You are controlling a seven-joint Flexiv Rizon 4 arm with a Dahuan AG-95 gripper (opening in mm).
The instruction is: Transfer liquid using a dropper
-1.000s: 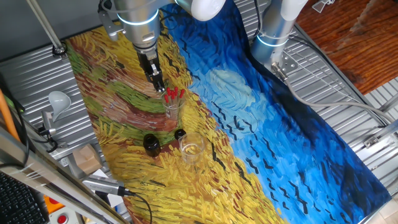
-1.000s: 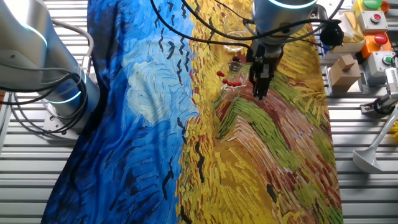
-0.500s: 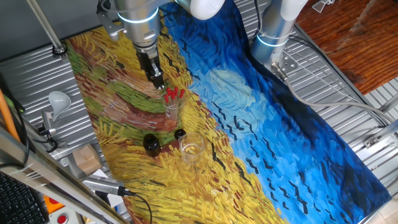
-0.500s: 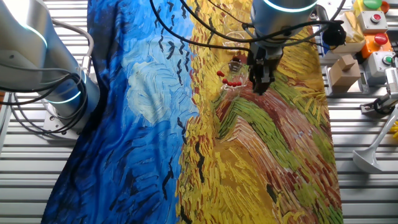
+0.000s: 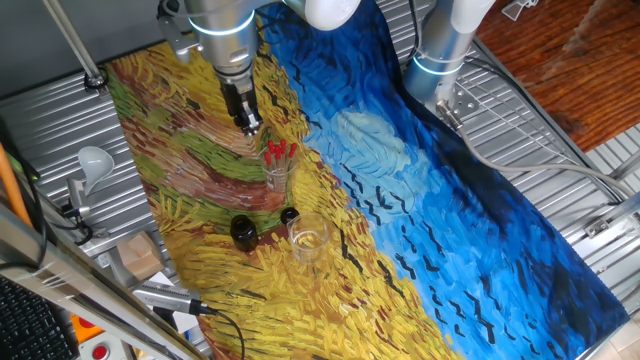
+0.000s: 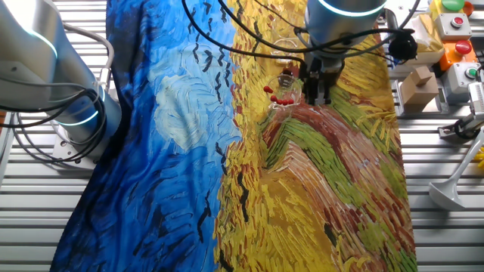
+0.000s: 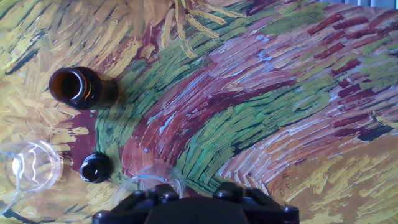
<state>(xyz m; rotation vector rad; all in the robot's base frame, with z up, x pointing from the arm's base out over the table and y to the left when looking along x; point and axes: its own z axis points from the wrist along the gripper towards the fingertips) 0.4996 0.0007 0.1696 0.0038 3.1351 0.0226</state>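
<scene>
Several droppers with red bulbs (image 5: 279, 150) stand in a clear glass (image 5: 277, 172) on the painted cloth; they also show in the other fixed view (image 6: 281, 94). My gripper (image 5: 248, 122) hangs above and just beside that glass, fingers pointing down, and looks open and empty. It also shows in the other fixed view (image 6: 318, 97). In the hand view only the glass's rim (image 7: 149, 182) shows at the bottom edge, partly behind the gripper body; the droppers are hidden there.
A brown open bottle (image 5: 243, 231) (image 7: 73, 87), a small black cap (image 5: 289, 215) (image 7: 96, 168) and an empty clear glass (image 5: 308, 238) (image 7: 31, 171) stand close by. A second arm's base (image 5: 445, 50) stands at the cloth's far edge.
My gripper has hardly moved and still hangs over the cloth beside the glass of droppers. The glasses, bottle and cap have not moved.
</scene>
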